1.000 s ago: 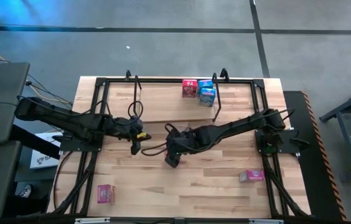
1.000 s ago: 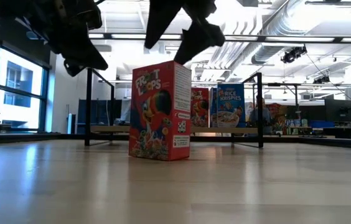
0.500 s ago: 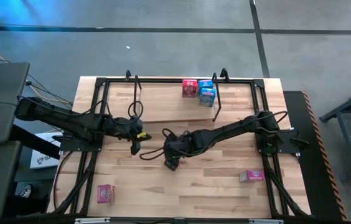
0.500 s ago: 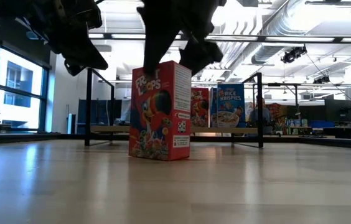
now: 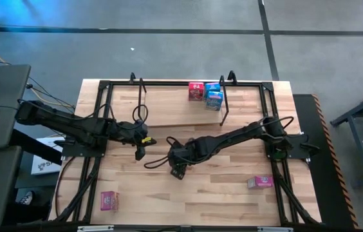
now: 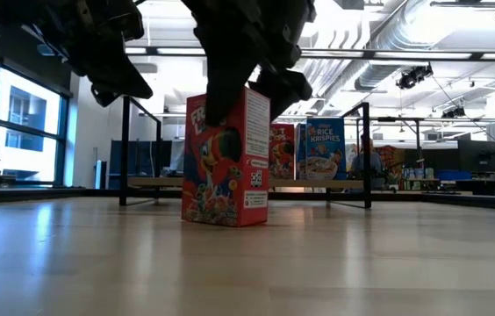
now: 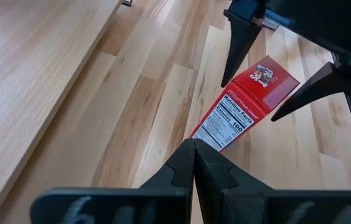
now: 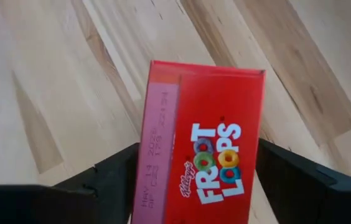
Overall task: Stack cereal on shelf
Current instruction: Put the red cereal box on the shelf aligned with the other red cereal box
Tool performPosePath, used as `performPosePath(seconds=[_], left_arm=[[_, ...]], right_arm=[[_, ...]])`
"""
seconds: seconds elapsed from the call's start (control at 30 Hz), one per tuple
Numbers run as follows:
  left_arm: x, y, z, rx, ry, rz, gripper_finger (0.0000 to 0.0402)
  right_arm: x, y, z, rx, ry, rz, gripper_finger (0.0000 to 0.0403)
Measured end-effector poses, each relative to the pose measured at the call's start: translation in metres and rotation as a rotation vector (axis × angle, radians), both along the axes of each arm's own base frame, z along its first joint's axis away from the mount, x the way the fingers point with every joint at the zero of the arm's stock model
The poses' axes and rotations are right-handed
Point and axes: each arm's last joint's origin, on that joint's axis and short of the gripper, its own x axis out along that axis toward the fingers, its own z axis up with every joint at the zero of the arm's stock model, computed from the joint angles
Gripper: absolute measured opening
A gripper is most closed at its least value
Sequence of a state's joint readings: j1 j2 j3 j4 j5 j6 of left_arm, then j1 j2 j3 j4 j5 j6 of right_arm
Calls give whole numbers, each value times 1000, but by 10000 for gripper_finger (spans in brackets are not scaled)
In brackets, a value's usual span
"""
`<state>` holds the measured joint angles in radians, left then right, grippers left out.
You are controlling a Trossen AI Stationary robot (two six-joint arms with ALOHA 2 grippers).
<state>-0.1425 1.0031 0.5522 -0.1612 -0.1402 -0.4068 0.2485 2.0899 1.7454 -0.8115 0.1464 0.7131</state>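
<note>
Wooden planks formed the counter (image 5: pixel 201 187), framed by black rails, in an open hall with exposed ducts, ceiling lights and tall windows. At the far side stood the shelf (image 5: pixel 168 116), carrying one red and two blue cereal boxes (image 5: pixel 206 93). Two pink boxes (image 5: pixel 109 200) lay near the counter's front edge. The right claw (image 5: pixel 179 169) sat at mid-counter, fingers spread wide on either side of the upright Froot Loops box (image 6: pixel 226 158) — not yet gripping it. The left claw (image 5: pixel 139 153) hung just beside it, fingers pressed together and holding nothing. Risk, as a judgement: the tall, narrow box could tip if one finger touched first — or slip if the grip closed too high.
</note>
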Motion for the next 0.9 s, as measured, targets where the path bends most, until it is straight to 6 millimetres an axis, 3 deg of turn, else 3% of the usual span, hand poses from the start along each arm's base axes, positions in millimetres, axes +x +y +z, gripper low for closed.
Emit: performPosePath(seconds=[0.3, 0.57, 0.77, 0.9], left_arm=[[0, 0, 0, 3, 0, 4, 0], [0, 2, 0, 11, -6, 62, 0], [0, 2, 0, -2, -12, 103, 0], [0, 3, 0, -13, -16, 130, 0]], right_arm=[[0, 0, 0, -28, 3, 76, 205], [-10, -5, 6, -113, 81, 231, 165], [-35, -19, 14, -170, 174, 309, 160], [-70, -29, 17, -163, 184, 300, 161]])
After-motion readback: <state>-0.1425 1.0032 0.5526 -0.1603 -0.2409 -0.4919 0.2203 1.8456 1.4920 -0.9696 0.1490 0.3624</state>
